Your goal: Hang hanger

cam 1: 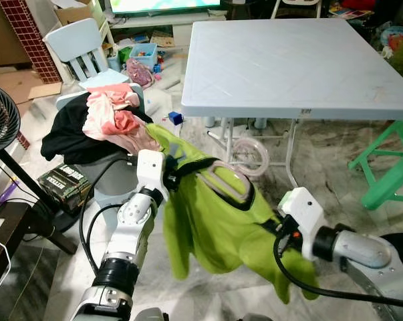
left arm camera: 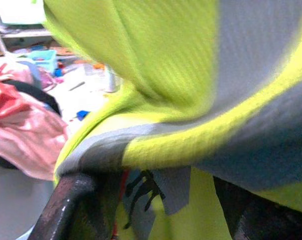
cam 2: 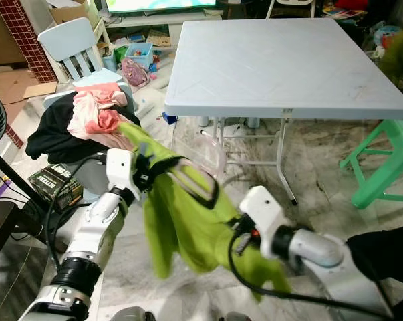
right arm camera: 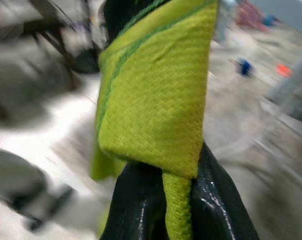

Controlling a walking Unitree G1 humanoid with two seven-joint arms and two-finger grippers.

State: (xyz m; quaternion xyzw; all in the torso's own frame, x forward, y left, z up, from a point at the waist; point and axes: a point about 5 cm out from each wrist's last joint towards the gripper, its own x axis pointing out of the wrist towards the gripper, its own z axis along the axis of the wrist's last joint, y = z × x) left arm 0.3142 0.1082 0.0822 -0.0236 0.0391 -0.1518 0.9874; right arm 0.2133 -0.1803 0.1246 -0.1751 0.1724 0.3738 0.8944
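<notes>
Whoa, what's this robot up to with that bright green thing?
It is holding a lime-green shirt stretched between its two arms. The left gripper pinches the cloth near the grey-trimmed collar; the right gripper is clamped on a folded edge lower down. Beside it, a heap of clothes lies on a grey bin, and a pale folding table stands ahead.

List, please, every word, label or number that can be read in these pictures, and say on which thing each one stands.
Dark box on the floor beside the laundry pile: pale lettering on its side, too small and blurred to read.
Lime green shirt held between both grippers: a tag inside the collar bears a black mark, not legible.
Table edge: a small sticker, too small to read.
No other text is legible.
</notes>
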